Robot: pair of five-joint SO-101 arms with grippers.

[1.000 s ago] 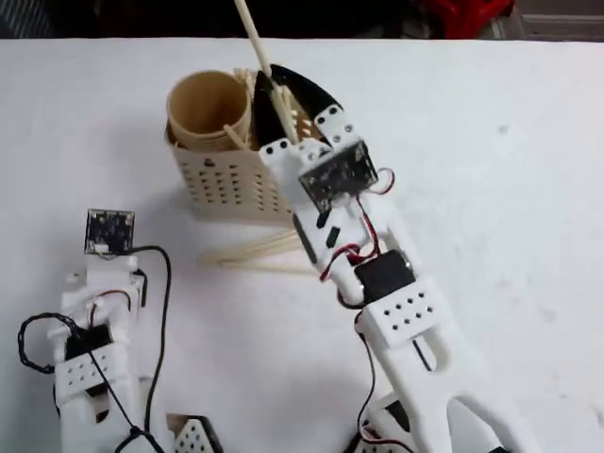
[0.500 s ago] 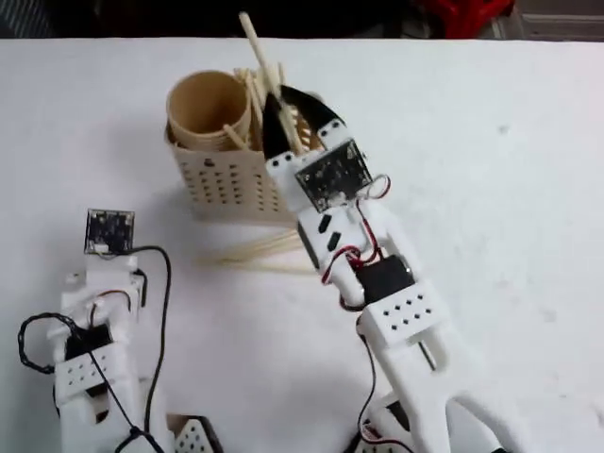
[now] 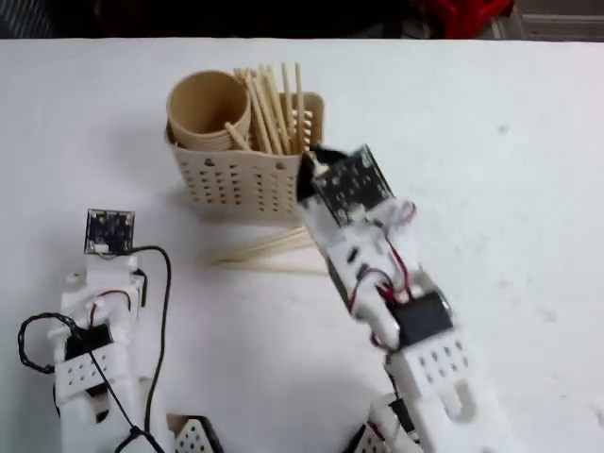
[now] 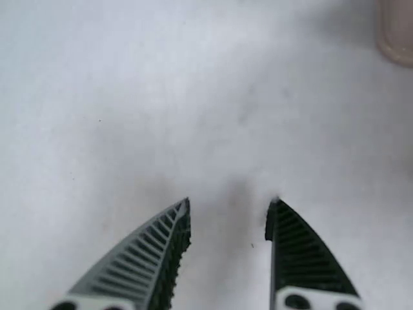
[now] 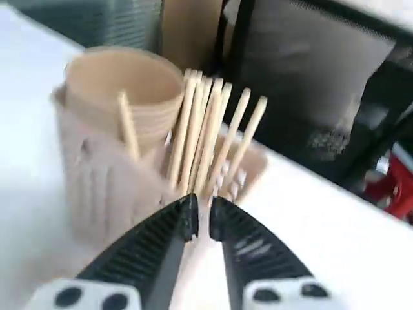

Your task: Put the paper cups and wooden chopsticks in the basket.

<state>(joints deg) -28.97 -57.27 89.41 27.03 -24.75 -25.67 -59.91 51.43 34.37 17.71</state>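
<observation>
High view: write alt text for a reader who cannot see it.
A basket on a white table holds stacked cups and upright chopsticks, while more chopsticks lie on the table in front of it. The right hand sits at the basket's near right corner; the left arm rests at the near left.

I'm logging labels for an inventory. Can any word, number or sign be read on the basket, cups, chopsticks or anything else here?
None can be read. The basket, paper cups and chopsticks look plain. Any print on the two circuit boards is too small to read.
</observation>
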